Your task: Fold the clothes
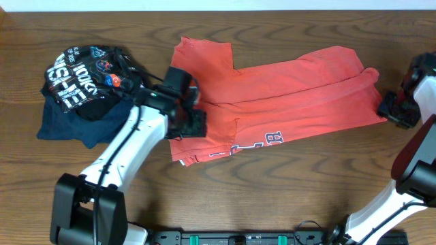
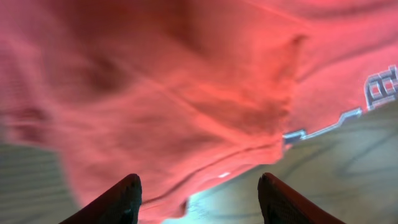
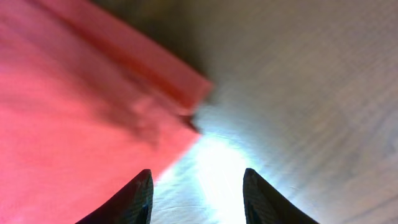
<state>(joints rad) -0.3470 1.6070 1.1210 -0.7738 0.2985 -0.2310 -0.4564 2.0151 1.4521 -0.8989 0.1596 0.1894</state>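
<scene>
Left end effector (image 2: 199,180), jaws apart, over T-shirt (image 1: 293,88).

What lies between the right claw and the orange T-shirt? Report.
Only bare wooden table; the right wrist view shows the open right claw just off a corner of the orange T-shirt.

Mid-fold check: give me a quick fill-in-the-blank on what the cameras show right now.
1. The T-shirt lies on a ____ table.
2. The left gripper and the right gripper both have their jaws ____.
3. The black garment carries ____ lettering.
Missing words: wooden; open; white.
</scene>
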